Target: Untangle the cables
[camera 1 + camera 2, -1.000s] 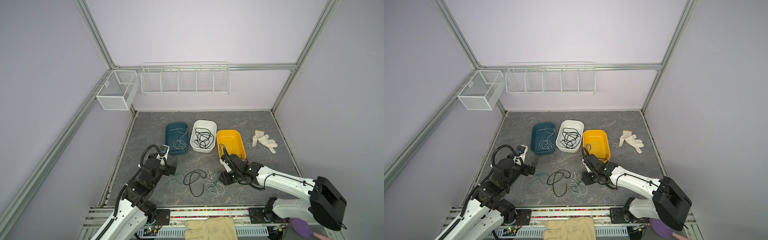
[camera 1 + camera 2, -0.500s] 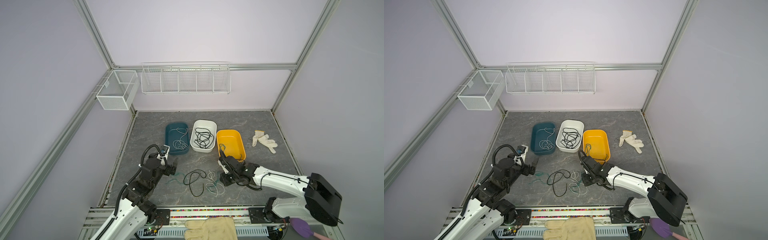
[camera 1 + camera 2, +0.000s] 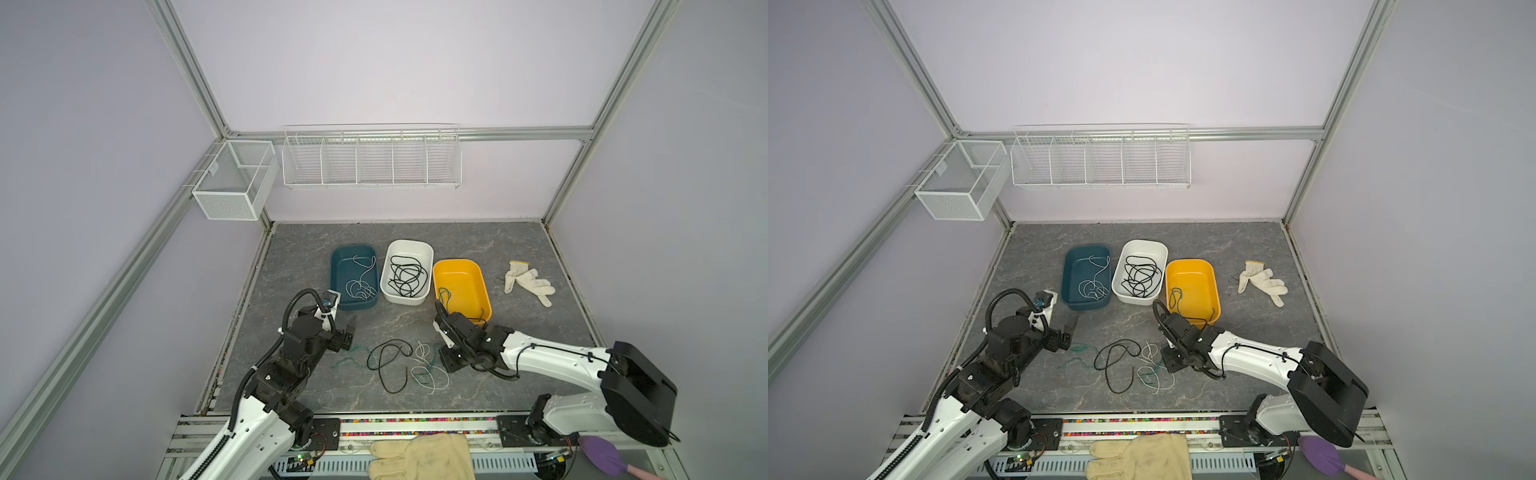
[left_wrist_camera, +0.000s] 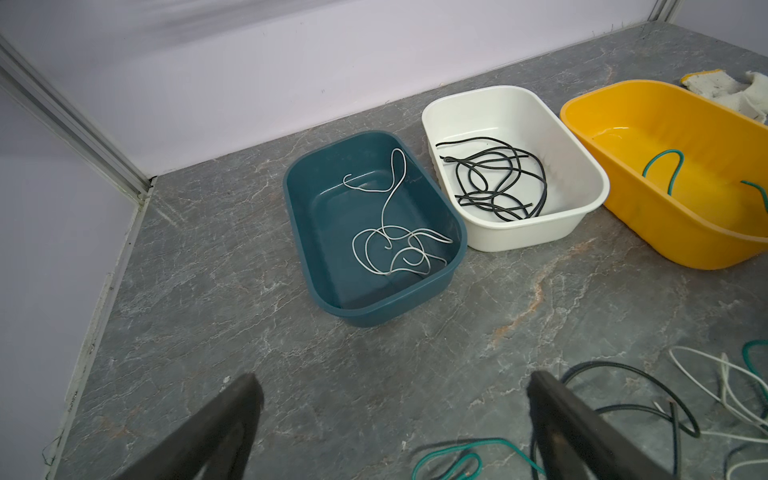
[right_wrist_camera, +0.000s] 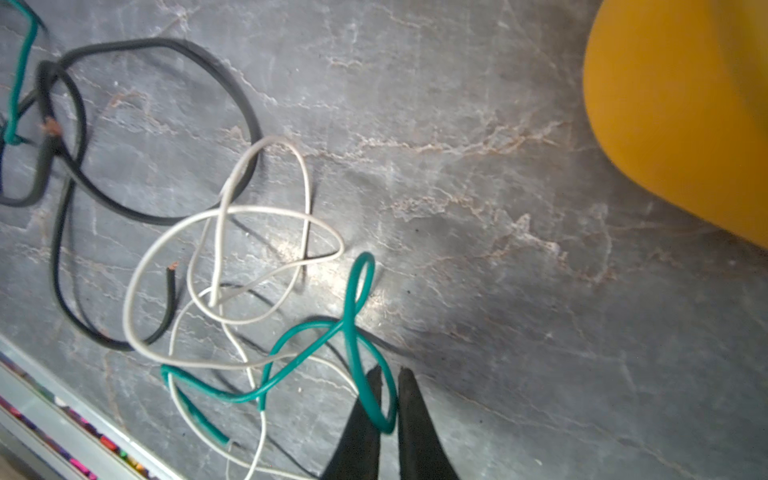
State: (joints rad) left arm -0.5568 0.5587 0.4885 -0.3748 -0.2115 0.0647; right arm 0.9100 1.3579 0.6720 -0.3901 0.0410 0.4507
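While the left gripper (image 4: 392, 386) hangs wide open over the table (image 4: 208, 291), the right gripper (image 5: 387, 376) pinches the green cable (image 5: 351, 320) tight near the yellow tub (image 5: 685, 104).

White arms (image 3: 552, 361) — black joints (image 3: 305, 336), corrugated hoses (image 3: 291, 303)

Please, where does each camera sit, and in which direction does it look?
Both top views: high behind the arm bases, looking down on the table with the teal tub, white tub and yellow tub; left arm and right arm show.
Left wrist: on the left arm, low, facing the three tubs; the open left gripper shows.
Right wrist: on the right arm, facing down at the table; the right gripper shows, shut on the teal-green cable.
Shared: all views show the loose black cable.
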